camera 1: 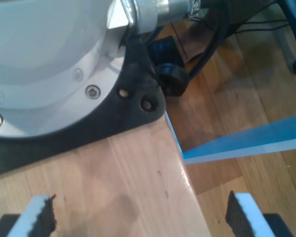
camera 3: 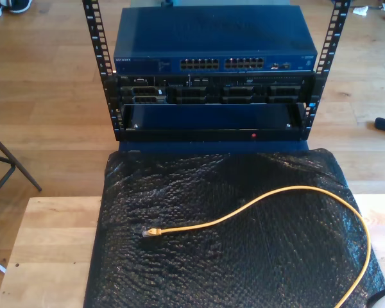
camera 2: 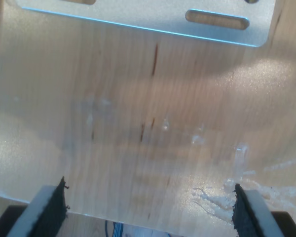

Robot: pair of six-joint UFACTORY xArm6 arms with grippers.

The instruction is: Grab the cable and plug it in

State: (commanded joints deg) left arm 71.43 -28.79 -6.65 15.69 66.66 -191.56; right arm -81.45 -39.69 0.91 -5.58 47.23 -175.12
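The yellow cable (camera 3: pixel 289 190) lies loose on a black bubble-wrap mat (camera 3: pixel 231 256) in the exterior view. Its small plug (camera 3: pixel 152 231) rests toward that view's left, and the cable curves away to the right and off the near edge. My first gripper (camera 1: pixel 140 217) is open over bare wooden tabletop near the table's edge, with nothing between its fingers (camera 1: pixel 39 217). My second gripper (camera 2: pixel 148 212) is also open over bare wood, and its pads (camera 2: pixel 52 207) hold nothing.
Behind the mat stands a rack with a blue network switch (camera 3: pixel 215 45) showing rows of ports (camera 3: pixel 224 64). An arm base on a black plate (camera 1: pixel 133 94) sits close to my first gripper. A slotted metal plate (camera 2: pixel 153 17) lies ahead of my second gripper.
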